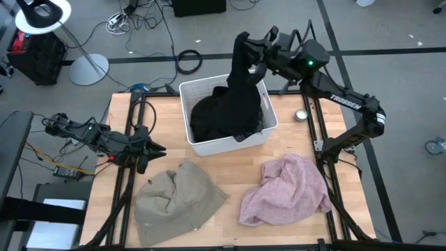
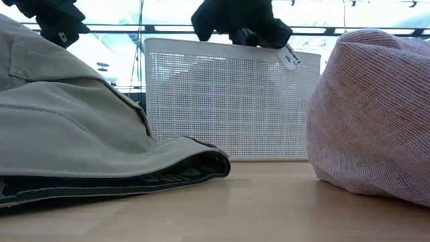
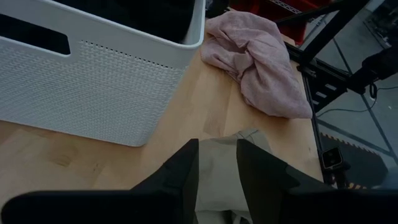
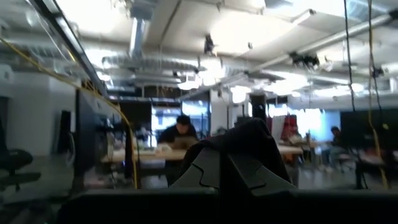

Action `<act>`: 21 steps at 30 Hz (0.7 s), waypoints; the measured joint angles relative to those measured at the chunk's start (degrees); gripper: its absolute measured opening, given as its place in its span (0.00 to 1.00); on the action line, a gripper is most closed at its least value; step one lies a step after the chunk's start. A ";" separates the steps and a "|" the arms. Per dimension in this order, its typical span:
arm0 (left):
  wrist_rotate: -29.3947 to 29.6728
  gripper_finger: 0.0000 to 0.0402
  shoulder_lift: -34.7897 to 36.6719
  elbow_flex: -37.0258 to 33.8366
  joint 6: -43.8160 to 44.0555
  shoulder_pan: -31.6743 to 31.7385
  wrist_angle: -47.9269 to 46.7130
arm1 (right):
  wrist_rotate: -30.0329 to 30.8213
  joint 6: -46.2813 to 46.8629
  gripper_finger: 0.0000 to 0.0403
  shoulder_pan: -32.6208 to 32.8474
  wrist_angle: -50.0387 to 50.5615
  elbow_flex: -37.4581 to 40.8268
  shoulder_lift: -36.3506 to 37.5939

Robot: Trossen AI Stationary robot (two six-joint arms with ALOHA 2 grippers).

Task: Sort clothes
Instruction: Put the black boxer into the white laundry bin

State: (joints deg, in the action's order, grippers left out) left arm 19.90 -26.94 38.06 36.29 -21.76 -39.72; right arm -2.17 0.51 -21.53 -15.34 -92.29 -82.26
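Note:
A white bin (image 1: 266, 132) stands at the table's far middle, filled with black cloth (image 1: 223, 115); one garment or two, I cannot tell. My right gripper (image 1: 245, 43) is high above the bin's far rim, shut on a black garment (image 1: 240, 73) that also shows in the low view (image 2: 235, 23). A beige garment (image 1: 178, 199) lies crumpled at the near left, and a pink one (image 1: 286, 189) at the near right. My left gripper (image 1: 157, 148) is open and empty, well above the table, off to the left beyond the beige garment's far edge (image 3: 217, 168). The teal and olive garments are out of view. My right gripper pinches the black garment's upper end (image 4: 245, 140) between its two fingers. The fingers lie about level, coming from the table's right. The garment hangs below them in a long drape, and its lower part (image 1: 230, 118) lies in the bin.
A small round object (image 1: 301, 115) lies on the table right of the bin. The bin's near wall (image 2: 228, 101) stands between the two heaps. Bare wood (image 1: 240, 171) shows between the beige and pink garments. People sit in the room beyond (image 4: 180, 127).

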 joint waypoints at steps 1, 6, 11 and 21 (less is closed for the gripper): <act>0.02 0.28 0.00 0.00 0.00 0.00 0.00 | 0.00 0.00 0.00 -0.29 1.23 0.00 0.02; 0.75 0.28 0.00 0.00 0.00 0.00 -0.03 | 0.80 -0.02 0.00 -1.54 1.64 0.00 -0.80; 1.55 0.28 0.00 0.00 0.00 0.00 -0.04 | 0.73 1.41 0.00 -2.37 -1.22 0.00 -1.01; 2.71 0.28 0.00 0.00 0.00 0.00 -0.09 | -0.61 5.56 0.00 -1.82 34.27 -0.01 -1.74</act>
State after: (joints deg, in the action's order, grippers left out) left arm 22.61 -26.94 38.06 36.29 -21.76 -39.81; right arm -2.79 6.08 -23.35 18.93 -92.30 -84.00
